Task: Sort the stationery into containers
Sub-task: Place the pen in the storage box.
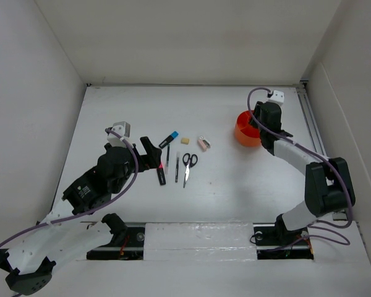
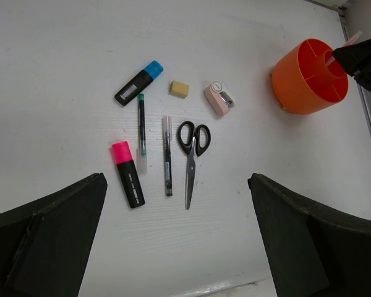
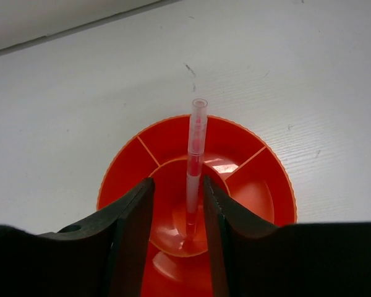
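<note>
The round orange tub [image 1: 246,135] stands at the right; it also shows in the left wrist view [image 2: 300,86] and the right wrist view [image 3: 120,167]. A pink pen [image 3: 195,167] stands upright in its middle compartment. My right gripper [image 3: 177,180] is over the tub, its jaws slightly apart around the pen, with a gap on the left side. On the table lie the pink-and-black highlighter [image 2: 128,174], blue-capped marker [image 2: 139,83], two thin pens [image 2: 141,131] [image 2: 167,156], scissors [image 2: 191,161], cream eraser [image 2: 179,89] and pinkish-beige piece [image 2: 217,99]. My left gripper [image 2: 176,179] is wide open and empty, above the table just left of them.
White walls close in the table on the left, back and right. A rail runs along the right edge [image 1: 312,124] next to the tub. The arm bases sit at the near edge [image 1: 191,238].
</note>
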`<state>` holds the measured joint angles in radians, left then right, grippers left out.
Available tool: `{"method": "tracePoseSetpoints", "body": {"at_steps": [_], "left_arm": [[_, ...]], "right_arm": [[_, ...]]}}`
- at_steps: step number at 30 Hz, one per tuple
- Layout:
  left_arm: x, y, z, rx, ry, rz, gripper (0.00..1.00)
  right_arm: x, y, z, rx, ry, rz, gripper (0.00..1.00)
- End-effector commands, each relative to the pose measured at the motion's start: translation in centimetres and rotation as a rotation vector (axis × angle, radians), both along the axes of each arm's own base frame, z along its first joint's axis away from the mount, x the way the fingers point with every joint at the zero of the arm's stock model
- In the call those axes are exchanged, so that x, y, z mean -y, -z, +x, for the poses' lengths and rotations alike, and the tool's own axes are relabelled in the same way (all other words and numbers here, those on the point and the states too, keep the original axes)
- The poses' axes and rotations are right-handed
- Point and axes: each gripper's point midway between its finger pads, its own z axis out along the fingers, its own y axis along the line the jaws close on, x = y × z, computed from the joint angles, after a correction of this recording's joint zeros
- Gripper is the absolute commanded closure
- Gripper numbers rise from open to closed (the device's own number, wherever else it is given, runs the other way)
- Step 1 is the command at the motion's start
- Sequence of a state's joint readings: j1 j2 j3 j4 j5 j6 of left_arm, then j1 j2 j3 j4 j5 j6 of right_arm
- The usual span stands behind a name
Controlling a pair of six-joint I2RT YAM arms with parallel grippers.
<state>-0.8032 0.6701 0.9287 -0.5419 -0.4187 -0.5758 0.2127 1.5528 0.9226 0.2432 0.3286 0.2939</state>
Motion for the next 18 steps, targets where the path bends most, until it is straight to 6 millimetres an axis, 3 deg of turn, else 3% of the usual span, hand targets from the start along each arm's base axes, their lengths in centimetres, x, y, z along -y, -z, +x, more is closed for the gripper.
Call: {"method": "tracePoseSetpoints", "body": {"at_steps": [1, 6, 7, 10, 11, 13, 18], "left_arm": [[0.0, -0.7, 0.1, 0.028, 0.003, -0.01, 0.0], [-0.1, -0.7, 0.2, 0.031, -0.006, -0.007, 0.0], [-0.1, -0.7, 0.2, 0.031, -0.006, -0.007, 0.0], [-0.3, -0.7, 0.3, 0.034, -0.015, -0.004, 0.0], [-0.3, -0.7, 0.3, 0.031, -0.019, -0.012, 0.0], [-0.4, -0.6, 0.3, 0.025, -0.031, -0.014, 0.0], [-0.7, -0.7, 0.5, 0.022, -0.055, -0.011, 0.0]], "right_arm": [[-0.5, -3.5, -0.3, 0.091, 0.006, 0.033, 0.56], [-0.7, -5.4, -0.9, 0.121, 0.022, 0.028, 0.48], [-0.9, -5.0, -1.2, 0.1, 0.026, 0.017, 0.48], [-1.1, -6.8, -2.2, 0.123, 0.04, 0.01, 0.42], [-1.7, -7.4, -2.6, 0.133, 0.04, 0.019, 0.35], [-1.8, -9.3, -3.3, 0.18, 0.043, 0.043, 0.01], [-3.7, -11.4, -5.7, 0.206, -0.005, 0.079, 0.0]]}}
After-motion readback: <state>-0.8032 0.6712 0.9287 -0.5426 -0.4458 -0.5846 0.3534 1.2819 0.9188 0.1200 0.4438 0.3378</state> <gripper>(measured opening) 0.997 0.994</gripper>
